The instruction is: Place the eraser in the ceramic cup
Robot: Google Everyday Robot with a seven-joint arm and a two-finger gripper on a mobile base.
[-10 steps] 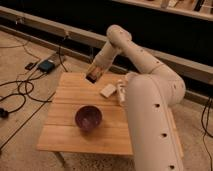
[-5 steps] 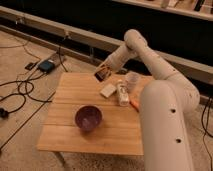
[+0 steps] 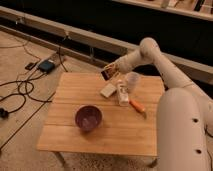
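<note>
The ceramic cup (image 3: 132,80) stands upright near the far edge of the wooden table (image 3: 75,95), and the gripper (image 3: 110,73) hangs just to its left above the tabletop, fingers pressed together. Whether they pinch anything I cannot tell. Just in front of the cup lie a pale flat block (image 3: 108,90), a whitish bottle-like thing (image 3: 122,94) on its side and an orange-handled tool (image 3: 136,106) — all close together. The purple bowl (image 3: 88,118) sits well apart nearer the front, and cables (image 3: 20,92) trail over the floor to the left.
</note>
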